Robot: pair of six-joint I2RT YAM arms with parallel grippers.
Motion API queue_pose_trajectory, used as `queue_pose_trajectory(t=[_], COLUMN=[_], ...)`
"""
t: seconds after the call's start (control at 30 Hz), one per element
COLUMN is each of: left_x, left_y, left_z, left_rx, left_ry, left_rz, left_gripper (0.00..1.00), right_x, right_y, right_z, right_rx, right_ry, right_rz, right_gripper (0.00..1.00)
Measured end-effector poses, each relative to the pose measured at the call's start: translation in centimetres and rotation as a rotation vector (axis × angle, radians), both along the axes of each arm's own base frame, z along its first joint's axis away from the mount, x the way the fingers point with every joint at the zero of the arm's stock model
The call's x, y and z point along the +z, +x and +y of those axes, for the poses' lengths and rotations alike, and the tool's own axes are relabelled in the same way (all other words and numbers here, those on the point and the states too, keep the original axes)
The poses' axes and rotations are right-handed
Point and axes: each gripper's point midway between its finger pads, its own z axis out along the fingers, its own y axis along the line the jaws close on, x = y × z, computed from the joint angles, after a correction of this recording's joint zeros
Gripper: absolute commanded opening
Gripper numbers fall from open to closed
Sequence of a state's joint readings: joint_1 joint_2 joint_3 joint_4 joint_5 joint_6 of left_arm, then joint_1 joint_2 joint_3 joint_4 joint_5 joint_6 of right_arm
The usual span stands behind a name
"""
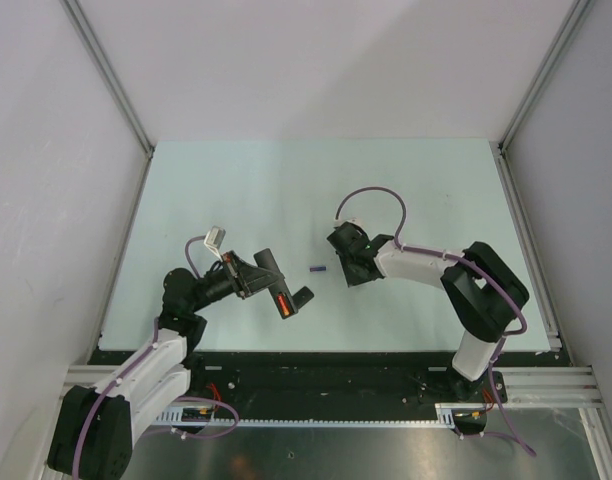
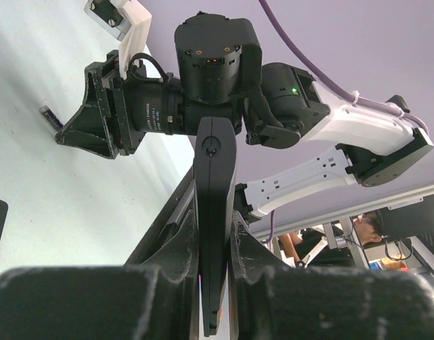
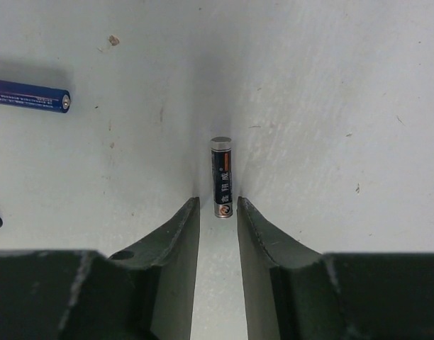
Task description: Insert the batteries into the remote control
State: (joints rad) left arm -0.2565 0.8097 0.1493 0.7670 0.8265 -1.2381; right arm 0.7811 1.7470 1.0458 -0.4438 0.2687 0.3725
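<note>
Where you aim: dark battery just ahead, axis along gap
Right claw: part-open — empty
Left claw: grips remote control

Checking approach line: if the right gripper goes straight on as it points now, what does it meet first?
The dark battery, lying lengthwise in line with the right gripper, near end already between its open jaws. Probably the table after; depth unclear.
</note>
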Motion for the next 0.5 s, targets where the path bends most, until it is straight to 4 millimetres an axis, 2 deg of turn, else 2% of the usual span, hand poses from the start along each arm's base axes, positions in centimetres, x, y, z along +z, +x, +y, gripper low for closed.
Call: queue_pose_trajectory(t=[0.23,0.5], left_x=[0.00,0.00], left_y=[0.00,0.00], left_z=[0.00,0.00], left_rx=[0.000,0.000], left_ry=[0.000,0.000], left_rz=[0.000,0.000], left_gripper=[0.00,0.00], right_x=[-0.06,-0.13], right_y=[0.09,0.07], right_z=[0.21,0.50], right_rx=[0.001,0.007], right_ry=[0.008,0.038], right_rz=[0.011,0.036], right_gripper=[0.28,0.08])
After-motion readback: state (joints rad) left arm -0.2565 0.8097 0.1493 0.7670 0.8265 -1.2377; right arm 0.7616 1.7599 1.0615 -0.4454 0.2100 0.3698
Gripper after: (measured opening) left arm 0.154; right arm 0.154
